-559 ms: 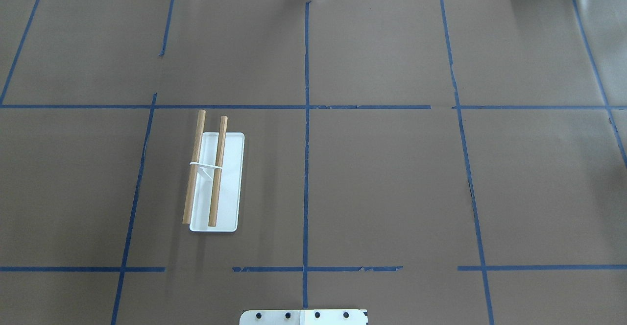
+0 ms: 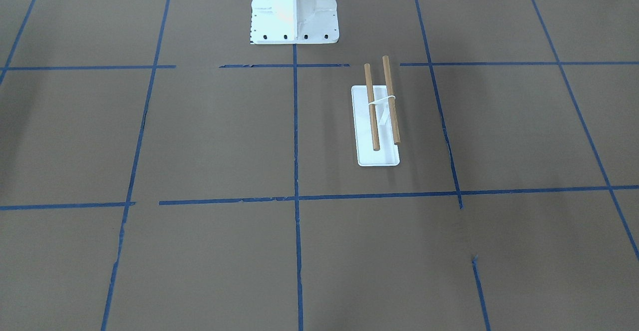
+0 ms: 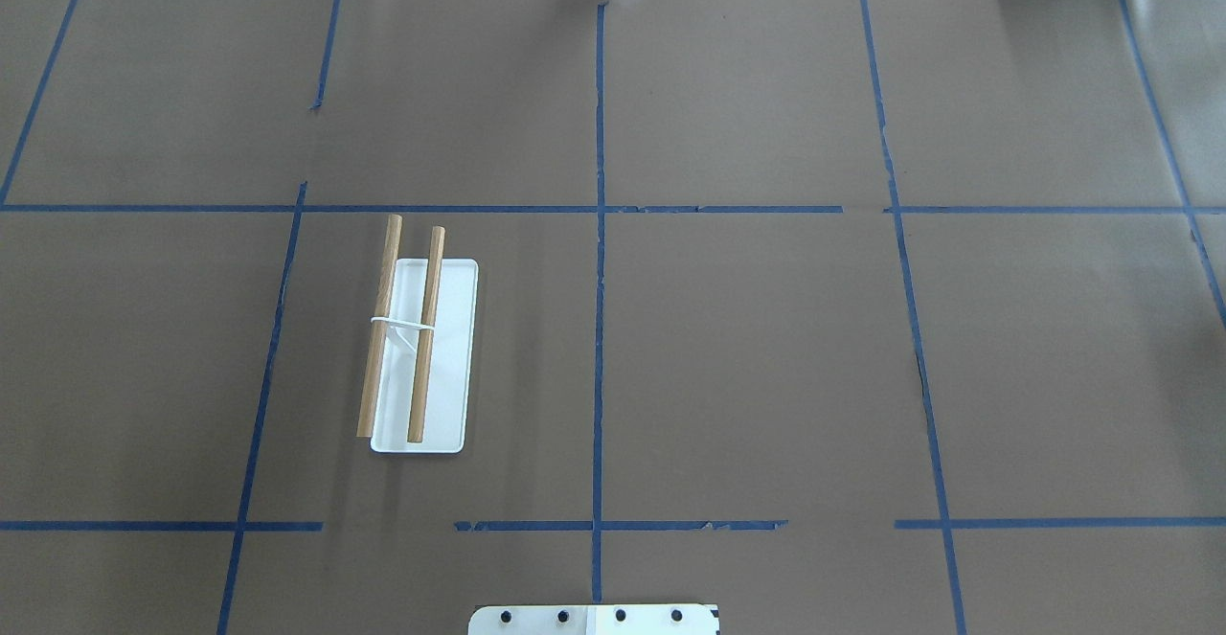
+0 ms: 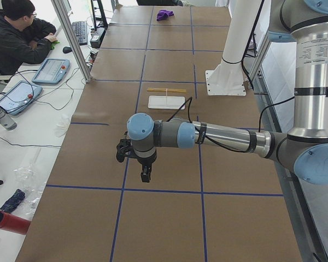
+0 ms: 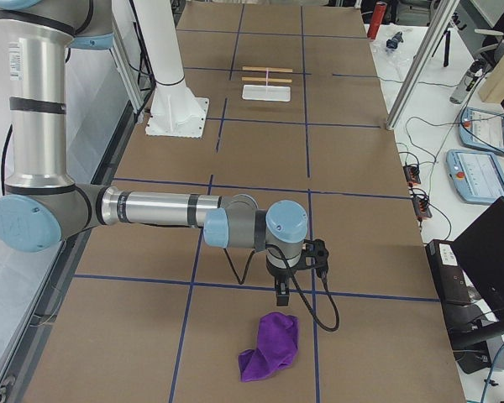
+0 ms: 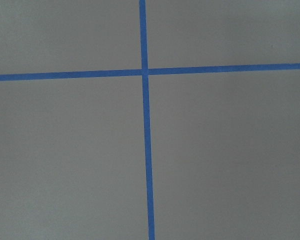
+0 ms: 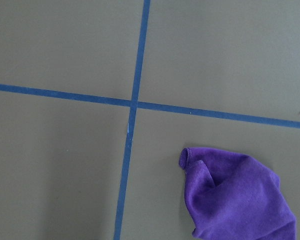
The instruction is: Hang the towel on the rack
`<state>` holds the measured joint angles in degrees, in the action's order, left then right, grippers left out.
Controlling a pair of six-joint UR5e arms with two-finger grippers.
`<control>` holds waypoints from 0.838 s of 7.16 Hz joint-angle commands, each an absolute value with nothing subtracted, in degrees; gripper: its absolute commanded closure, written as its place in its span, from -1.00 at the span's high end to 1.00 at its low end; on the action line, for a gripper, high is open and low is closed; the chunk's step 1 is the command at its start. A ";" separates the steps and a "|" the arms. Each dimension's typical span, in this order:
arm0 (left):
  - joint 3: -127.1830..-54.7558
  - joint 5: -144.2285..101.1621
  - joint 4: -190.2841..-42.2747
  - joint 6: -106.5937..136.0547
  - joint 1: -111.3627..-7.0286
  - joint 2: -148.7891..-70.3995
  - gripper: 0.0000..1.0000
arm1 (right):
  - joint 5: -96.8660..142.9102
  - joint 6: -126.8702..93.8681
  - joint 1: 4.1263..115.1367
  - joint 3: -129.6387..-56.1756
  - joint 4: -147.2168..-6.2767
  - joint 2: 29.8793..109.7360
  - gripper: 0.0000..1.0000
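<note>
rack (image 3: 442,357) on table (image 3: 766,348), robot's left side | towel (image 5: 270,346) at table's right end, well apart

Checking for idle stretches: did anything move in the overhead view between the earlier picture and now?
Nothing visibly changed. The rack stands on the same spot of the table, its two dowels bare as before. The towel has not come into the overhead view.
</note>
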<state>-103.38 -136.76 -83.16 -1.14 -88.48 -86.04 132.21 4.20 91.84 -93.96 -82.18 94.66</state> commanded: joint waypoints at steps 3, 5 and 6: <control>-102.14 -136.85 -91.70 -0.97 -88.07 -93.24 1.00 | 134.56 4.30 86.17 -94.66 -66.23 97.48 1.00; -98.72 -136.93 -100.25 -1.14 -88.07 -92.20 1.00 | 128.20 10.15 81.85 -92.30 -64.61 99.30 1.00; -97.92 -136.93 -101.59 -1.06 -88.07 -92.11 1.00 | 125.19 14.81 81.65 -88.54 -63.38 99.23 0.99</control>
<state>-99.31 -136.95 -98.78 -1.11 -88.07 -92.28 129.31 9.79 82.84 -91.84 -64.83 98.80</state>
